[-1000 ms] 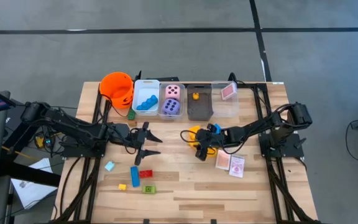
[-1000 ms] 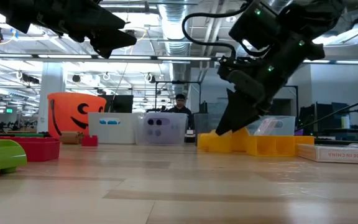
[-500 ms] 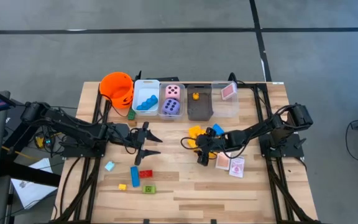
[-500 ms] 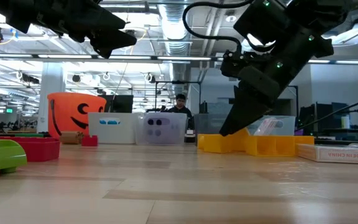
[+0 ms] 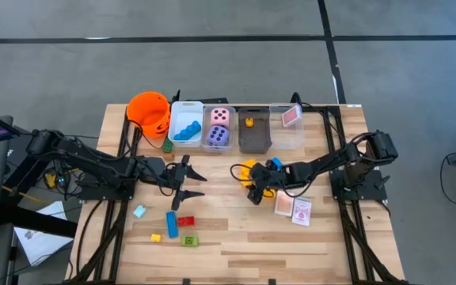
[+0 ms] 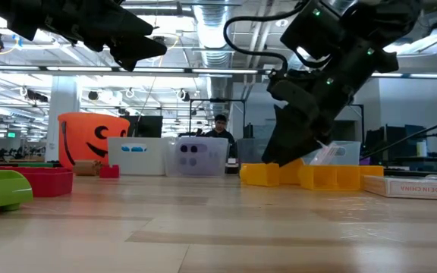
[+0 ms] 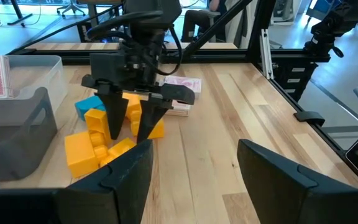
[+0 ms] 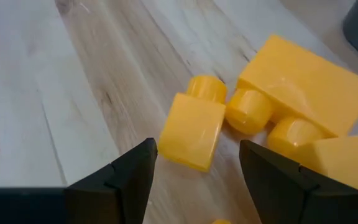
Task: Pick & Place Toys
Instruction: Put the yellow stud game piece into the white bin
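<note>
Landmark: grey bin [image 5: 253,133], middle of the bin row at the table's [image 5: 236,237] far edge.

Right gripper [image 5: 256,192] hangs low just in front of the grey bin, fingers spread wide and pointing down over a cluster of yellow blocks [image 5: 249,171]. Nothing is held between the fingers. The right wrist view shows a single-stud yellow block [image 8: 194,127] lying on its side between the fingertips, its stud beside the studs of a larger yellow block [image 8: 303,87]. In the left wrist view the gripper [image 7: 131,134] straddles the yellow blocks [image 7: 98,146]; a light-blue block [image 7: 89,104] lies against the pile on the bin side. The low view shows the fingers [image 6: 279,148] down at the yellow blocks [image 6: 302,176].

Obstructions: the pile crowds the single-stud block on the grey-bin side. Two pink-white cards [image 5: 293,209] lie flat near the gripper, farther from the bin.

Left gripper [image 5: 188,183] hovers well to the left front of the grey bin, fingers apart, empty.

In the row beside the grey bin:
- orange bucket [image 5: 149,112] at the left end;
- a clear bin with blue blocks [image 5: 185,129];
- a clear bin with a pink die [image 5: 221,116] and a purple die [image 5: 219,136];
- grey bin, one small yellow block [image 5: 248,123] inside;
- a clear bin [image 5: 295,136] on its right, holding a card [image 5: 290,117].

Loose blocks lie further toward the table's near edge, left of the grey bin: light blue [image 5: 139,211], blue [image 5: 172,223], red [image 5: 186,222], yellow [image 5: 155,237], green [image 5: 190,240].

A person [image 6: 219,126] sits beyond the table in the low view.
</note>
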### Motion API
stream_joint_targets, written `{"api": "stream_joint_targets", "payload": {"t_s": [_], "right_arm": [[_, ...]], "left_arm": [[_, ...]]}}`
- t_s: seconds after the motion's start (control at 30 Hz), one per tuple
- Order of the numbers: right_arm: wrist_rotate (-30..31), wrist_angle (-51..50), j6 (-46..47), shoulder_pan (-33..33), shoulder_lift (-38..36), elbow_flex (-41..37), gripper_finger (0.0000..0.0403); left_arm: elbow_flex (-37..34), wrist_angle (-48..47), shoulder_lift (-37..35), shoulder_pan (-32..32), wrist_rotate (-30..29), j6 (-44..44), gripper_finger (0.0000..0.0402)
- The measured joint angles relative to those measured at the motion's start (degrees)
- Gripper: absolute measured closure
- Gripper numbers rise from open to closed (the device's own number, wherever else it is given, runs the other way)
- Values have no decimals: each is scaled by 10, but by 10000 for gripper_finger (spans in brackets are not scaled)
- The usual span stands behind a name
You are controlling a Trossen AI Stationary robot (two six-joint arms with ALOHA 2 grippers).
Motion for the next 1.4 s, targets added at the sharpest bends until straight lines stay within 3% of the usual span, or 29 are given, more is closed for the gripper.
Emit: {"api": "stream_joint_targets", "payload": {"t_s": [0.4, 0.83, 1.1, 1.4], "right_arm": [[23, 4, 40, 17, 0, 0, 175], [108, 9, 45, 49, 0, 0, 175], [163, 173, -46, 79, 77, 17, 175], [234, 48, -62, 83, 150, 108, 175]], "left_arm": [[0, 0, 0, 0, 1, 0, 175], [0, 0, 0, 0, 2, 0, 175], [0, 0, 0, 0, -1, 0, 175], [0, -8, 0, 0, -1, 0, 175]]}}
